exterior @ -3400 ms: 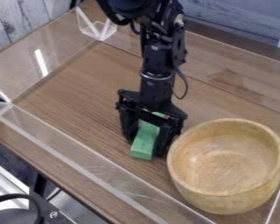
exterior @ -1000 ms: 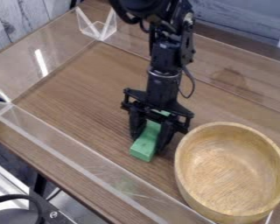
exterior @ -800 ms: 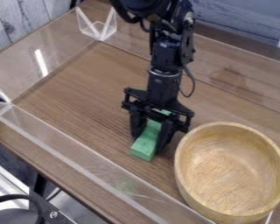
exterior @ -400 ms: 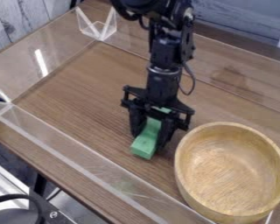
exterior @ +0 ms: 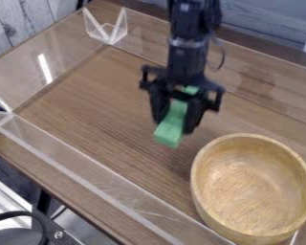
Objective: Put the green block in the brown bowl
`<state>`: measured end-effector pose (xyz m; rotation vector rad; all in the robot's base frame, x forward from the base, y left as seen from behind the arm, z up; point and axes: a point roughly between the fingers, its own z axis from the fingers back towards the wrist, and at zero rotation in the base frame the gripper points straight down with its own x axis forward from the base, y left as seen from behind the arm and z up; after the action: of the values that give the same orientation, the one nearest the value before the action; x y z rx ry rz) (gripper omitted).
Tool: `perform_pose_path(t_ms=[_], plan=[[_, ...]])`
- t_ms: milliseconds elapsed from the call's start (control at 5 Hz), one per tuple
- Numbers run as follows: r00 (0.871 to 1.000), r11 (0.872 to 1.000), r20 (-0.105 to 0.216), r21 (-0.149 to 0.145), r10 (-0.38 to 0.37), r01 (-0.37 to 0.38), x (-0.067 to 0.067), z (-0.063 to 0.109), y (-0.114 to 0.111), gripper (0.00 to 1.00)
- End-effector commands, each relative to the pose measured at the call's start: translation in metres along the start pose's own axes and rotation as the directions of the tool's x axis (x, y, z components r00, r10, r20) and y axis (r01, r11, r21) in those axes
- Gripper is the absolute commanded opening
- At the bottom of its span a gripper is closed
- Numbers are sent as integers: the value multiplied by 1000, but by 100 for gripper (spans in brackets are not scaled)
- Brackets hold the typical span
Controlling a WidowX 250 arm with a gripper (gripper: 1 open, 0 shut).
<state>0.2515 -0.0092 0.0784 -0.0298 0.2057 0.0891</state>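
Note:
The green block [exterior: 174, 123] hangs above the wooden table, tilted, with its upper end pinched in my black gripper [exterior: 182, 103], which is shut on it. Block and gripper sit up and to the left of the brown bowl [exterior: 254, 182]. That bowl is a wide light-tan wooden one at the lower right, and nothing lies inside it. The arm rises from the gripper out of the top of the picture.
A clear plastic wall [exterior: 66, 158] runs along the table's near-left edge. A small clear plastic stand [exterior: 106, 26] sits at the far left corner. Bare wooden tabletop [exterior: 92, 96] lies left of the gripper.
The gripper has lifted the green block off the table and carried it upward. The bowl has shifted a little to the right.

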Motion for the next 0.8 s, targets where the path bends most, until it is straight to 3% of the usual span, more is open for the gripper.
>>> perform_pose_path(t_ms=[0,600], plan=[[996,999,81,-19,-34,35,5,35,-25,0],[983,985,56,-15,-173,174,-12,16,-100,0]])
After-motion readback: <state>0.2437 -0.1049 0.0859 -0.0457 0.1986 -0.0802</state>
